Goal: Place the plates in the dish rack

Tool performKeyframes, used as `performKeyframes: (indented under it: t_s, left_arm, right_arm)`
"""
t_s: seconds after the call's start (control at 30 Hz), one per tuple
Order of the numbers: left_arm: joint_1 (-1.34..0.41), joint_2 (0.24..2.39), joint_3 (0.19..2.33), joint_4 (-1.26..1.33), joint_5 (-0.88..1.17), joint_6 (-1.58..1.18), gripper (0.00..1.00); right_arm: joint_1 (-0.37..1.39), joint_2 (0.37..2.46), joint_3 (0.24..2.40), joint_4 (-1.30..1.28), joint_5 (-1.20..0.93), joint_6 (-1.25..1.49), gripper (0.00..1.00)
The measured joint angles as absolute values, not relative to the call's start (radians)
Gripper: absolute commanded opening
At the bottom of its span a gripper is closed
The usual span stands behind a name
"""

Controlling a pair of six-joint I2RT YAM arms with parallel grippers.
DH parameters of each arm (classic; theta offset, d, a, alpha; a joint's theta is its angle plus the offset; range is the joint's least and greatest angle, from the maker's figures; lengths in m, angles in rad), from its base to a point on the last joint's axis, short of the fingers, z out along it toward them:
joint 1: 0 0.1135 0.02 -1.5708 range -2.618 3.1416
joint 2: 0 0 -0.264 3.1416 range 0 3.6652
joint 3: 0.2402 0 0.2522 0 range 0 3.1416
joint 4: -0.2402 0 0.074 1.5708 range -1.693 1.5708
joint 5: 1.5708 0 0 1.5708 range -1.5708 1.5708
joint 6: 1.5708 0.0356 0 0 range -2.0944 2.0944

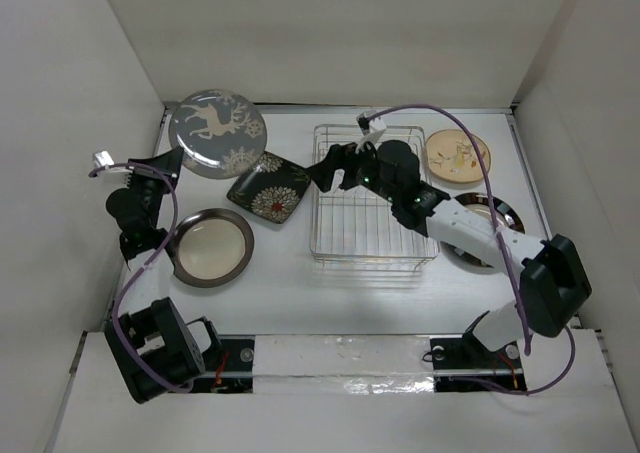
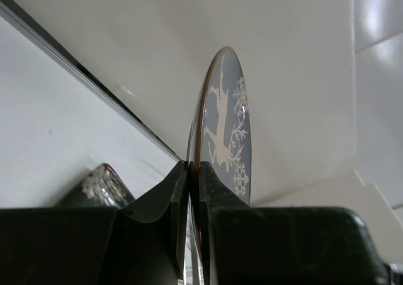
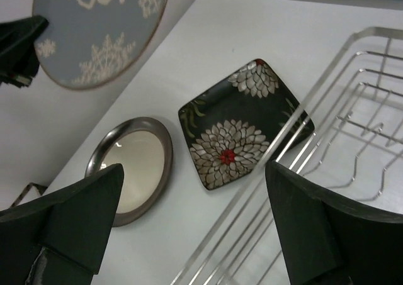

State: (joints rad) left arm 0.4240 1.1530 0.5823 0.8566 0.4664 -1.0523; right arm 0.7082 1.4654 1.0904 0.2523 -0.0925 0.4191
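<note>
Grey deer plate (image 1: pixel 216 131) is held up, tilted, left of the rack (image 1: pixel 362 235), its rim pinched tight in the left gripper (image 1: pixel 172 161). Right gripper (image 1: pixel 328 169) hovers over the rack's left edge, jaws wide apart and empty, near the square plate (image 1: pixel 267 186).

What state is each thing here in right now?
Deer plate: lifted, gripped by rim
Left fingers: shut on deer plate
Right fingers: open, empty
Dish rack: empty
Black square plate: flat on table
Left brown-rimmed plate: flat on table
Tan plate: flat on table
Right brown-rimmed plate: partly under right arm
</note>
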Motion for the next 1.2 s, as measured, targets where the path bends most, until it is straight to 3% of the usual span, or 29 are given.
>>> performKeyframes:
  t_s: [0.57,0.77,0.87,0.9,0.97,1.0,1.03,1.13,1.2]
  left_arm:
    - [0.400,1.025,0.398,1.046,0.717,-1.225,0.00]
    - [0.374,1.039,0.397,1.127,0.807,-1.238,0.00]
    - [0.365,1.052,0.383,1.138,0.843,-1.239,0.00]
    - [0.360,1.053,0.375,1.139,0.854,-1.238,0.00]
    - [0.343,1.052,0.366,1.132,0.877,-1.225,0.00]
    - [0.337,1.053,0.365,1.120,0.874,-1.208,0.00]
    - [0.341,1.053,0.363,1.107,0.867,-1.189,0.00]
    - [0.340,1.049,0.353,1.093,0.861,-1.166,0.00]
    - [0.329,1.034,0.353,1.039,0.859,-1.133,0.15]
  right_arm:
    - [0.644,1.730,1.327,0.283,-0.344,0.481,0.99]
    - [0.654,1.802,1.362,0.323,-0.450,0.521,0.85]
    - [0.665,1.810,1.368,0.344,-0.473,0.530,0.71]
    - [0.670,1.811,1.369,0.354,-0.479,0.533,0.53]
    - [0.678,1.812,1.372,0.373,-0.498,0.540,0.31]
    - [0.683,1.812,1.372,0.373,-0.499,0.557,0.12]
    - [0.681,1.812,1.372,0.389,-0.501,0.585,0.04]
    - [0.675,1.800,1.358,0.422,-0.516,0.615,0.00]
    - [0.675,1.781,1.325,0.433,-0.512,0.633,0.00]
